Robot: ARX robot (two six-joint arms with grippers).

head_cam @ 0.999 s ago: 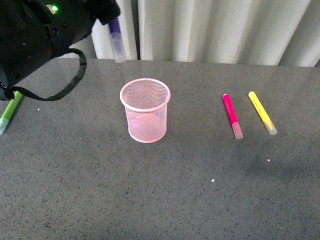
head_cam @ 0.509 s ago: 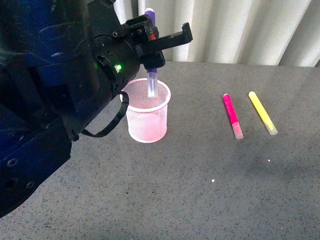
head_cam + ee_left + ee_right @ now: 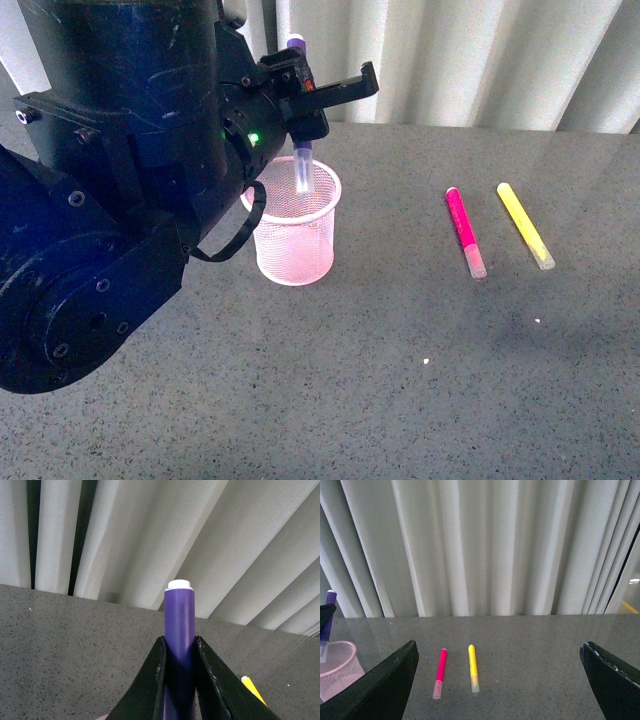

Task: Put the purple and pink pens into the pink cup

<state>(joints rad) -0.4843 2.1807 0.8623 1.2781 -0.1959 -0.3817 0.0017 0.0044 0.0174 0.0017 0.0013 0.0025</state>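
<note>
Purple pen (image 3: 302, 170) upright, clear cap down | left gripper (image 3: 180, 642) clamping it | over pink cup (image 3: 292, 248)

The left arm (image 3: 110, 200) reaches forward. The left gripper (image 3: 179, 647) is clamped tight on the purple pen (image 3: 179, 610), which stands upright between its black fingers (image 3: 150, 680), the tail end above them. The right gripper (image 3: 500, 680) has its jaws spread wide apart.

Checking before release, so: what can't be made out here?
- Purple pen, left wrist view: lower half hidden by the left claw and the frame edge.
- Cup, front view: left side behind the left arm; cap's depth inside unclear.
- Right claw, right wrist view: fingers cut off by edges.
</note>
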